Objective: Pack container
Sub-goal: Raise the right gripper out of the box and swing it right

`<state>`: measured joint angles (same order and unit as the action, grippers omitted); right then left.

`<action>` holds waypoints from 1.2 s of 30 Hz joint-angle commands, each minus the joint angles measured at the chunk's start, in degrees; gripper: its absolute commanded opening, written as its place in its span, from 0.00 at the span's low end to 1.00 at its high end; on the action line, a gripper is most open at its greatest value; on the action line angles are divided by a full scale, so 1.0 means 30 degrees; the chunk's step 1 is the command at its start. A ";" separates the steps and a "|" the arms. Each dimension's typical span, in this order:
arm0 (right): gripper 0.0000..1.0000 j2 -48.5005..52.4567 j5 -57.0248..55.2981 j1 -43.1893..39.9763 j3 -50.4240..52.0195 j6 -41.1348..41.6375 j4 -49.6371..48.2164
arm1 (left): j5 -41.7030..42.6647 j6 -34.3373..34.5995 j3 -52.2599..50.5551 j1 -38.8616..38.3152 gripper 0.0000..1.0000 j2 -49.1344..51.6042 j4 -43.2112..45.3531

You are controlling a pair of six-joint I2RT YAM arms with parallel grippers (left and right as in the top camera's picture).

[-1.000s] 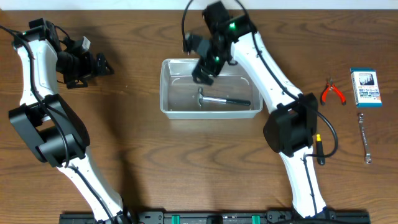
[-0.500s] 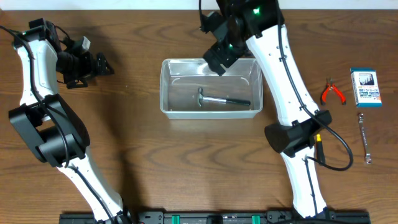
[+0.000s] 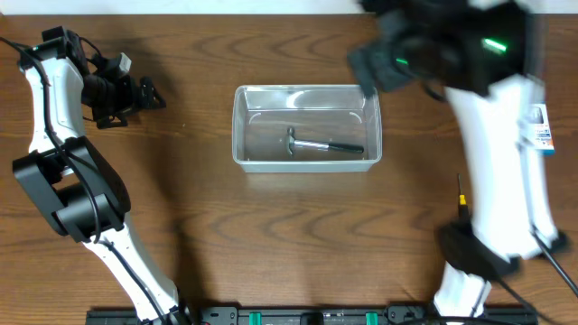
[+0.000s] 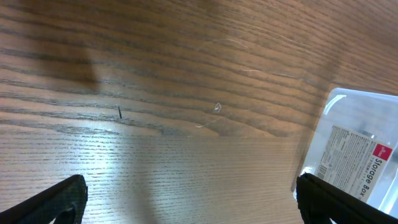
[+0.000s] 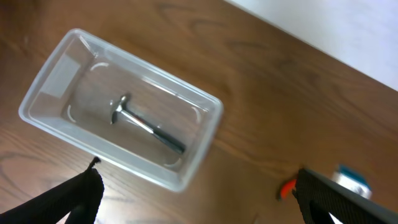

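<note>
The right gripper [image 5: 199,191] is seen with its fingers spread wide and nothing held between them, and the left gripper [image 4: 193,196] is likewise spread and empty over bare wood. Beyond them, the clear container [image 3: 240,126] is set in the middle of the table [image 3: 271,244] with a hammer [image 3: 321,144] laid flat inside it, so packing is judged begun but not finished. Farther off, orange pliers [image 5: 287,186] and a small blue-and-white box [image 5: 349,177] are found lying outside the container, probably left to be packed.
</note>
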<state>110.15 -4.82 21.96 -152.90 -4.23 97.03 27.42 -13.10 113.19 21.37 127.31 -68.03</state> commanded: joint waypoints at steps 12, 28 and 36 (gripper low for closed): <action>0.99 -0.9194 -0.0619 -0.3002 1.0389 0.1829 0.0087 | -0.0095 -0.0022 0.0386 0.0036 0.98 -0.0576 -0.0058; 0.99 -1.0615 -0.0736 -0.3075 1.9686 0.3861 -0.0852 | -0.0095 -0.0015 0.0386 0.0036 0.98 -0.0576 -0.0051; 0.99 -1.0520 -0.0612 -0.3082 2.0130 0.3402 -0.0998 | -0.0095 -0.0022 0.0386 0.0036 0.98 -0.0576 -0.0051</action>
<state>79.00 -6.28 13.08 -92.71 6.11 94.37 27.42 -13.10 113.19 21.37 127.31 -68.05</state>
